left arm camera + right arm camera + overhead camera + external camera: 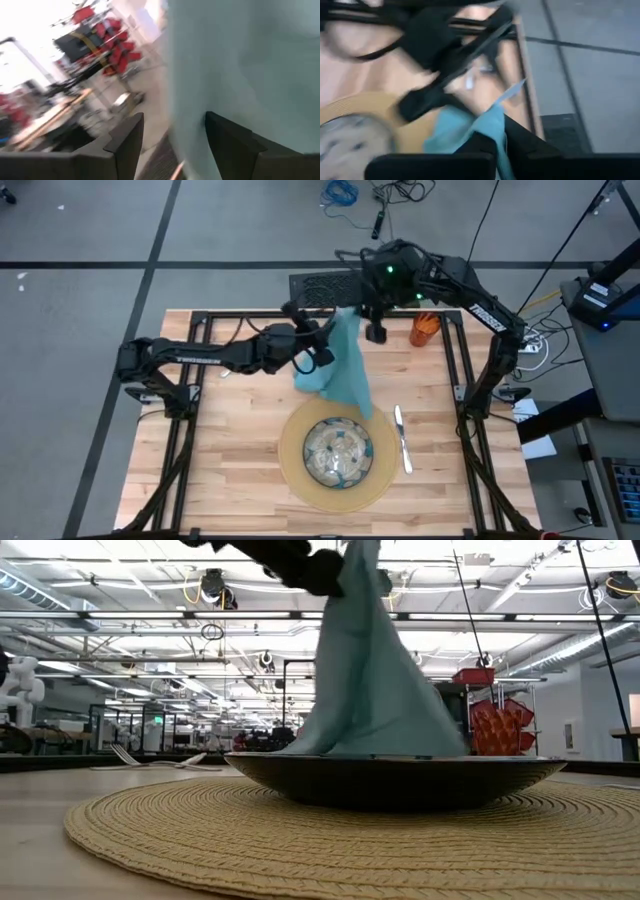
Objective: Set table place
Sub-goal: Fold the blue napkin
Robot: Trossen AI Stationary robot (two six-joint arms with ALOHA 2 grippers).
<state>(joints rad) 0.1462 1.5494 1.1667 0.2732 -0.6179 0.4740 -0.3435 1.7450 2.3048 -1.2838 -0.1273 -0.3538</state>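
Two grippers at napkin (340,365). Left gripper (322,338): fingers spread, beside cloth. Right gripper (372,330): pinched shut on top edge; hem draped near bowl (338,450). Soft, light, floppy; best pinched at corners.

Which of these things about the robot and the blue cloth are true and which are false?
1. The teal napkin hangs in the air from the right claw. True.
2. The left claw is squeezed tight shut. False: its fingers stand open beside the napkin.
3. The glass bowl sits on the round tan mat. True.
4. The orange cup stands inside the bowl. False: it stands on the table near the far right corner.
5. Silver cutlery lies on the mat's right side. True.
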